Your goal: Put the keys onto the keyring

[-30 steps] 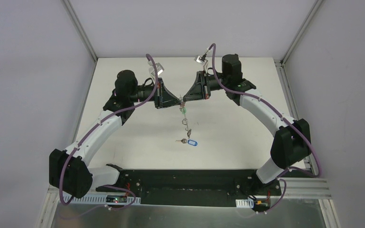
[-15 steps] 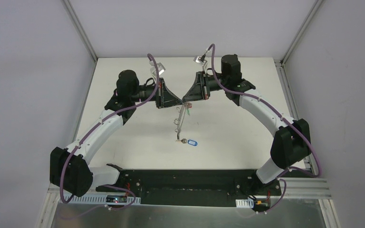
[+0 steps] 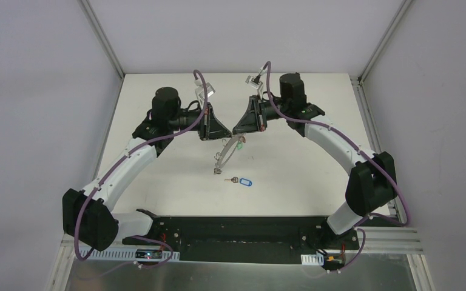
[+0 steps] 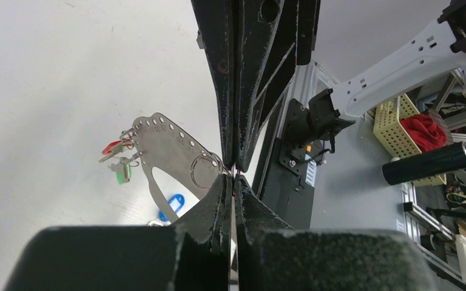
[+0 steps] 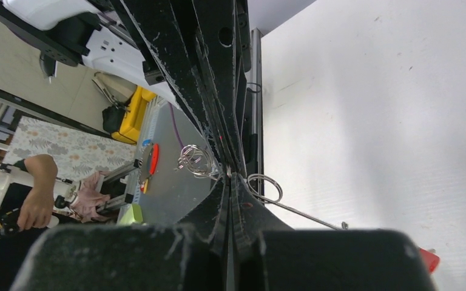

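Note:
The keyring (image 3: 223, 156), a thin grey metal loop with a row of holes, hangs between my two grippers above the table's middle. In the left wrist view the keyring (image 4: 170, 151) carries a small split ring (image 4: 205, 170) and red (image 4: 112, 147) and green (image 4: 121, 174) tagged keys. My left gripper (image 3: 226, 134) and right gripper (image 3: 235, 130) are both shut, tip to tip, at the keyring's top by the split ring (image 5: 266, 187). A key with a blue oval tag (image 3: 243, 181) lies loose on the table below; it also shows in the left wrist view (image 4: 171, 205).
The white table (image 3: 303, 163) has metal frame rails along its left and right edges and grey walls behind. The black base bar (image 3: 236, 227) with both arm mounts runs along the near edge.
The keyring hung straight down a second ago; its lower end has swung up and left. Both grippers stayed nearly in place. The blue-tagged key stayed on the table.

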Motion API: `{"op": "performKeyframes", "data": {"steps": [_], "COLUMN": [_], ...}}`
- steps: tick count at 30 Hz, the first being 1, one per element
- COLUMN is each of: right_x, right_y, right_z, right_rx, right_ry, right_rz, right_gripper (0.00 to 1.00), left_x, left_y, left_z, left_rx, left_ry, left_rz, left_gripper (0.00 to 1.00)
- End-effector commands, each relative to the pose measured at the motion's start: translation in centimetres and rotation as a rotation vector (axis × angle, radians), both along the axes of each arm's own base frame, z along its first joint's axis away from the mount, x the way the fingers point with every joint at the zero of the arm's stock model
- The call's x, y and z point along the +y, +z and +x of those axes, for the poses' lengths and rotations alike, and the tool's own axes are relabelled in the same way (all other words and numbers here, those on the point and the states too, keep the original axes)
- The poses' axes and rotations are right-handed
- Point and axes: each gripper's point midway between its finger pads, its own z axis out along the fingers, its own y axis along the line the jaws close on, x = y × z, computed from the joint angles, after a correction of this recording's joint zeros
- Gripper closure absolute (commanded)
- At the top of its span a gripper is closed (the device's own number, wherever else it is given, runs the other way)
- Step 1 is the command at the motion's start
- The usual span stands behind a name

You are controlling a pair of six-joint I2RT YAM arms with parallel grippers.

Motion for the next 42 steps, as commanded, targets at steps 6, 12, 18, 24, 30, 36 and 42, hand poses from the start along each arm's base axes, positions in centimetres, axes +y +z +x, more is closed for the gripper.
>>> {"op": "performKeyframes", "data": {"steps": [6, 12, 18, 24, 30, 36, 42], "right_x": [-0.4, 0.0, -0.2, -0.3, -0.1, 0.4, 0.8], "right_y": [-0.3, 0.1, 1.0, 1.2, 0.6, 0.4, 0.1], "right_z": [-1.3, -2.0, -2.1, -2.3, -2.5, -3.0, -3.3], "right_rx": [-0.129, -0.139, -0.169, -0.193, -0.201, -0.203, -0.201], "right_ry": [0.012, 0.045, 0.048, 0.044, 0.051, 0.076, 0.093], "right_rz": [-0.031, -0.027, -0.033, -0.041, -0.054, -0.059, -0.065], "right_gripper": [0.99, 0.88, 0.78, 0.73, 0.73, 0.75, 0.79], "left_x": [0.3, 0.4, 0.2, -0.2, -0.5, -0.7, -0.7], "left_y": [2.6, 1.8, 0.9, 0.4, 0.6, 0.3, 0.1], "left_z": [-0.5, -0.7, -1.6, -2.4, -2.9, -3.0, -3.1], "left_rx": [-0.079, -0.084, -0.093, -0.081, -0.078, -0.068, -0.064], "left_ry": [-0.003, -0.005, -0.048, -0.092, -0.117, -0.128, -0.13], "left_rz": [0.011, 0.04, 0.076, 0.099, 0.09, 0.091, 0.094], "left_gripper": [1.0, 1.0, 1.0, 1.0, 1.0, 1.0, 1.0]}}
